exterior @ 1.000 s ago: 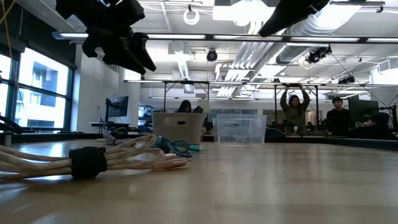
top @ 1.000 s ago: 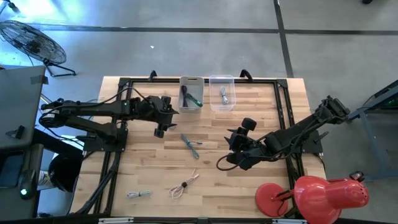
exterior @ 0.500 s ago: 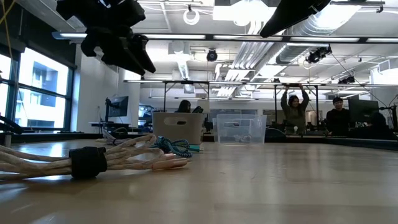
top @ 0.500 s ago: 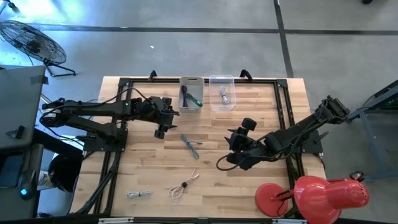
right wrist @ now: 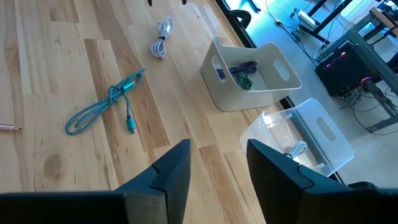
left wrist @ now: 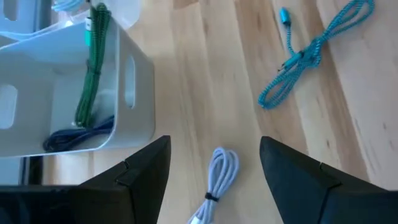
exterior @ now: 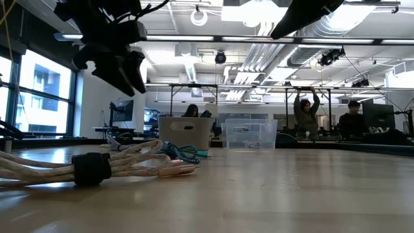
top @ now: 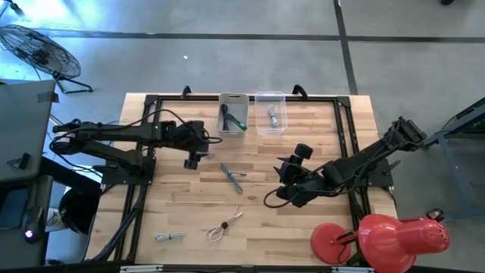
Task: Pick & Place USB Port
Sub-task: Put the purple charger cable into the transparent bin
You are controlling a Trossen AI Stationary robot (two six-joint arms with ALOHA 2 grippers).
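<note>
Three loose cables lie on the wooden table (top: 333, 121): a teal braided cable (top: 231, 174), a beige cable (top: 224, 225) and a coiled white cable (top: 170, 236) (left wrist: 214, 184) (bins aside). The white opaque bin (top: 233, 114) holds green and dark cables, beside a clear bin (top: 271, 113). The left gripper (top: 190, 155) and the right gripper (top: 289, 172) hover with fingers parted, both empty.

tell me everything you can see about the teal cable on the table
The teal cable is a braided cord folded into a loose bundle, cinched near its middle, with a loop at one end and a connector showing at the other. It lies flat on the wooden table, near the centre, in front of the white bin. Nothing touches it; neither claw is on it.
</note>
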